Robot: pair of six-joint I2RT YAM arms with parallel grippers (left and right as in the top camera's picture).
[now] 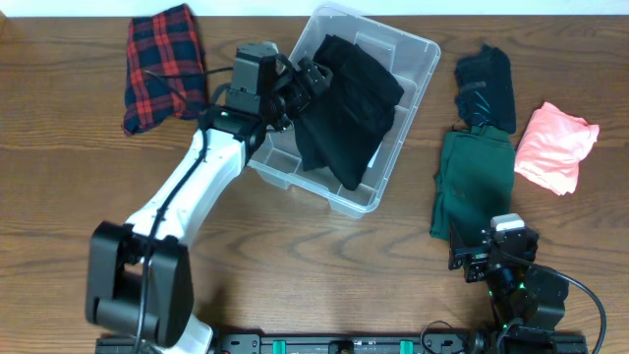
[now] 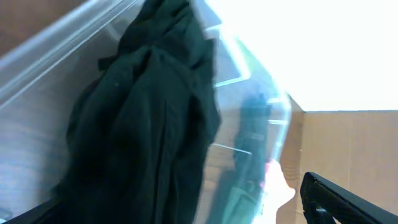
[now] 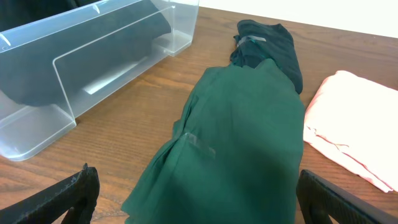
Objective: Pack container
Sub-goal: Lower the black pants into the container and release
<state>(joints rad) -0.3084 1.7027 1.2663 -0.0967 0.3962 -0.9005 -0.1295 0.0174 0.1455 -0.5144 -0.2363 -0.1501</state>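
The clear plastic container (image 1: 413,47) sits askew at the back centre, with a black garment (image 1: 344,108) draped inside it. My left gripper (image 1: 308,79) is open above the container's left end, its fingers spread either side of the black garment (image 2: 143,124); the container wall (image 2: 62,43) shows beside it. My right gripper (image 1: 488,248) is open at the near end of a green garment (image 1: 472,182), its fingers (image 3: 199,199) spread either side of the green cloth (image 3: 242,143). The container (image 3: 93,56) lies to its left.
A red plaid garment (image 1: 162,64) lies at the back left. A dark teal garment (image 1: 486,84) lies beyond the green one, also in the right wrist view (image 3: 270,43). A pink garment (image 1: 555,147) lies at the right (image 3: 354,124).
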